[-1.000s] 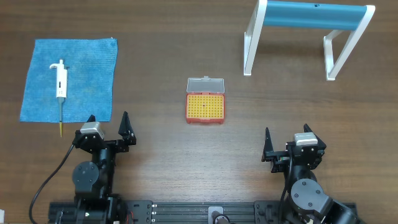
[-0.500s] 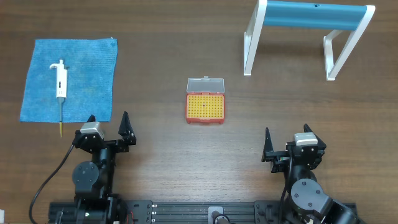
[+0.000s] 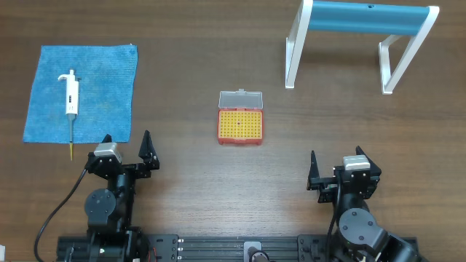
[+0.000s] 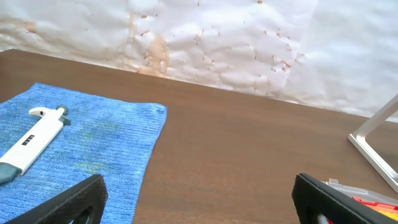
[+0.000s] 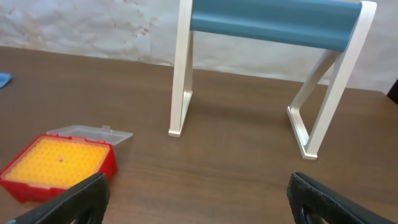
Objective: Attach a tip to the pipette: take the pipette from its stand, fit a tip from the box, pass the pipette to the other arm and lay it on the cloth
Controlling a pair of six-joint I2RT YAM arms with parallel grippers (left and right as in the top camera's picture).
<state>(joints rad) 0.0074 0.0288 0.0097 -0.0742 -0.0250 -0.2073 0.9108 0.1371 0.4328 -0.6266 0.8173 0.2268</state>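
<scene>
A dark brown wooden table seen from above; the wrist views show a crumpled white sheet behind its far edge.

At the far right stands the stand, a blue bar on slanted white legs, with nothing hanging on it.

At the far left lies the cloth, blue and spread flat.

Both arms sit drawn back near their bases at the near edge. The left gripper is just in front of the cloth's near right corner, its fingers spread wide apart and holding nothing. The right gripper is at the near right, well apart from the stand, its fingers also spread wide and holding nothing.

In the middle of the table, between the two arms and farther out, sits the box, red and packed with yellow tips. Its clear lid is folded open flat on the far side.

The pipette, white, lies on the left part of the cloth, handle pointing away from the arms. Its yellow tip pokes past the cloth's near edge onto bare wood.
</scene>
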